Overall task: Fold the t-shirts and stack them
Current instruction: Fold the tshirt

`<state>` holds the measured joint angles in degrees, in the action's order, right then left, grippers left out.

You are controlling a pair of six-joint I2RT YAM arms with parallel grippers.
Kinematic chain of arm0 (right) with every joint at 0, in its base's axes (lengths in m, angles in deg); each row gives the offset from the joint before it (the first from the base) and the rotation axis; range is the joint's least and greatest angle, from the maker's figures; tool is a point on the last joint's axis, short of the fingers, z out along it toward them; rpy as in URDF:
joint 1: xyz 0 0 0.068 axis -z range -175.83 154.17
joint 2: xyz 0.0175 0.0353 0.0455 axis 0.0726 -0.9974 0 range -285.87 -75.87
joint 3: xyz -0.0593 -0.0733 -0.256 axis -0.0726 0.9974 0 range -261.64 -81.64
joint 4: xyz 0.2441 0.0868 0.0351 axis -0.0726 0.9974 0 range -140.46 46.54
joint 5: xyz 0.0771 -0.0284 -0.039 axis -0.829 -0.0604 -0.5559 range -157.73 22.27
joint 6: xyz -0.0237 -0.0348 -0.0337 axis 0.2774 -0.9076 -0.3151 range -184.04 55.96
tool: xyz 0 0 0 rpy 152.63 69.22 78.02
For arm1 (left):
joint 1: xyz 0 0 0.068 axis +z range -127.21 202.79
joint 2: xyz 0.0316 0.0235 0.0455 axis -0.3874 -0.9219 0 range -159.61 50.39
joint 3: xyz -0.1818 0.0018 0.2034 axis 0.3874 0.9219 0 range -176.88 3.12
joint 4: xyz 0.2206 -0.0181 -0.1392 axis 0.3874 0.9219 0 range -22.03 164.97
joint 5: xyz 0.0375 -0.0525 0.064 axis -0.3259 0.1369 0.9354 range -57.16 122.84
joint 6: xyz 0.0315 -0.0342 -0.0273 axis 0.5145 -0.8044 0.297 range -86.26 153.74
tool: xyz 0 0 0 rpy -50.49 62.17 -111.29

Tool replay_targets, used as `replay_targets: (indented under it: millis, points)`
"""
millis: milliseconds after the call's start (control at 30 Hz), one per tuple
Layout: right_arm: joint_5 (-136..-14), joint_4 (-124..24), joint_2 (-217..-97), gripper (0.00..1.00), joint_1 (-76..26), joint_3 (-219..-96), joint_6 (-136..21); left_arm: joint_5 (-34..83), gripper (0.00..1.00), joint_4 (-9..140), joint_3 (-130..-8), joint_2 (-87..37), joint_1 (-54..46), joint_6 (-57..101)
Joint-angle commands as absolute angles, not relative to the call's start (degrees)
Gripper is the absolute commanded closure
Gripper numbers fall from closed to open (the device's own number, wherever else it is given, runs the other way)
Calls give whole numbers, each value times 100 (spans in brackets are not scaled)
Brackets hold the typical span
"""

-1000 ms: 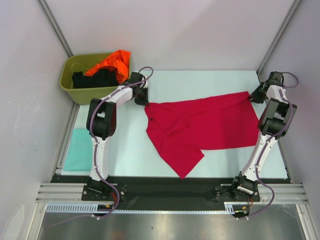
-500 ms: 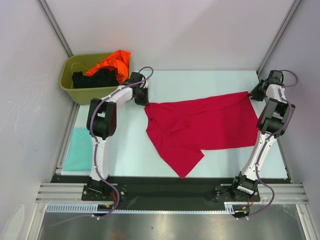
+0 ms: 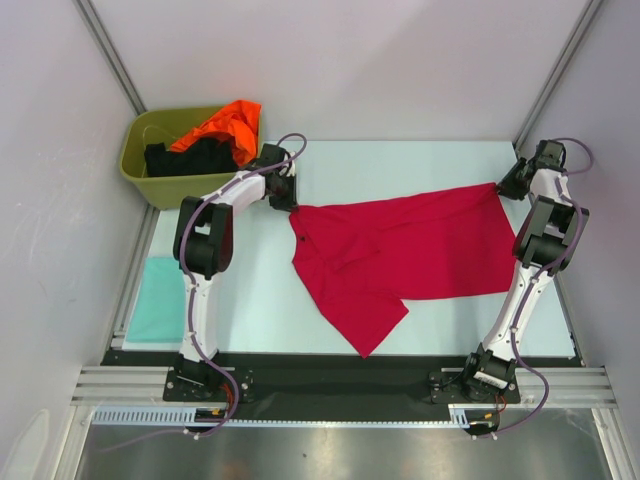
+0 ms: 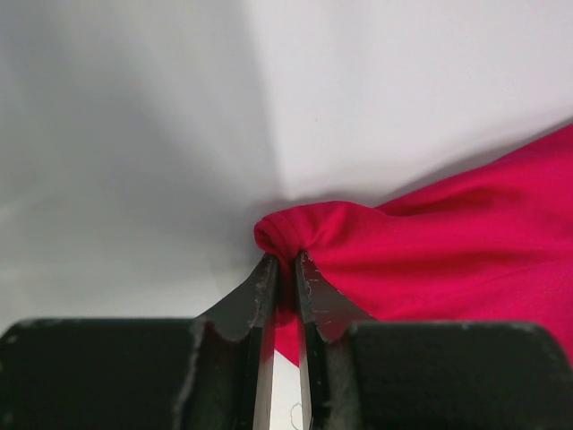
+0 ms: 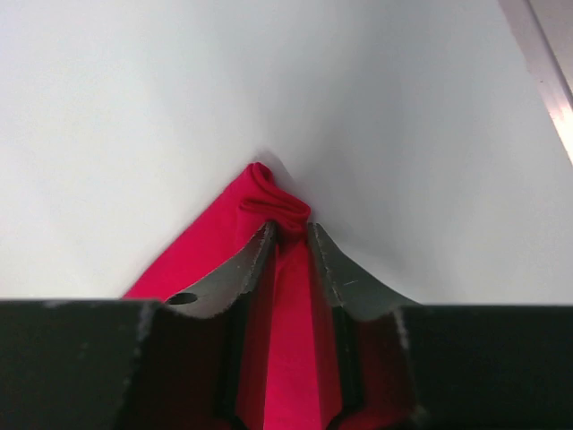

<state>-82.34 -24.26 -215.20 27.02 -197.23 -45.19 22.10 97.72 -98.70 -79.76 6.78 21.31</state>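
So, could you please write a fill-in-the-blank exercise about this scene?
1. The left gripper and right gripper are both ___ on the red shirt.
2. The orange shirt and black shirt lie ___ the tub.
3. At the ___ edge of the table lies the teal shirt.
Missing words: shut; in; left.

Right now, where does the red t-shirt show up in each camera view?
Top external: red t-shirt spread across the middle of the table.
Left wrist: lower right, a bunched corner pinched in the left hand.
Right wrist: lower centre, a bunched corner pinched in the right hand.
Shared landmark: the pale table under the shirt.
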Motion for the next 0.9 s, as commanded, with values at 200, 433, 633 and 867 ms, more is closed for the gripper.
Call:
replay_targets:
  millis: [200, 433, 633, 867]
  points:
    - [-8276, -2471, -21545, 97, 2728, -20055, -4470, 2194, 84, 9785, -10041, -8100, 671, 2214]
    - [-7661, -1619, -20974, 100, 2693, -19994, -4505, 2220, 87, 9846, -10103, -8109, 688, 2214]
    - [-7309, -1223, -20508, 100, 2737, -19494, -4558, 2264, 93, 9838, -10094, -8074, 697, 2214]
    - [-7502, -1311, -20472, 100, 2781, -19589, -4506, 2273, 100, 9881, -10181, -8030, 715, 2214]
